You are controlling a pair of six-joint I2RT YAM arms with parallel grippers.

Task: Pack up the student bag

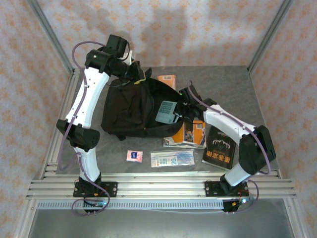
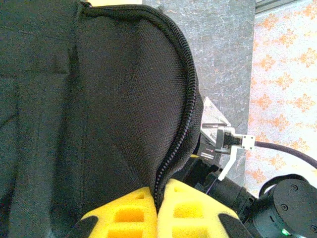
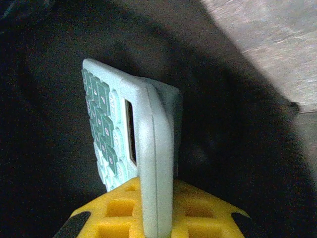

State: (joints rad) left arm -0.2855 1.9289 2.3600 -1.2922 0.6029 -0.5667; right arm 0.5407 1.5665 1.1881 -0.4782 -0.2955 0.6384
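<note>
- One student bag: black, lying mid-table, left of centre.
- One calculator: pale green, over the bag's right side.
- One black book, near right; one orange book, far.
- left gripper: arm arched over the bag's far end, pads clenched on the zip edge.
- right gripper: arm bent leftward, grasping the calculator.

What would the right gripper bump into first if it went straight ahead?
Most likely the dark inside of the bag: the right gripper, shut on the calculator, points into its opening. Depth is hard to judge.
</note>
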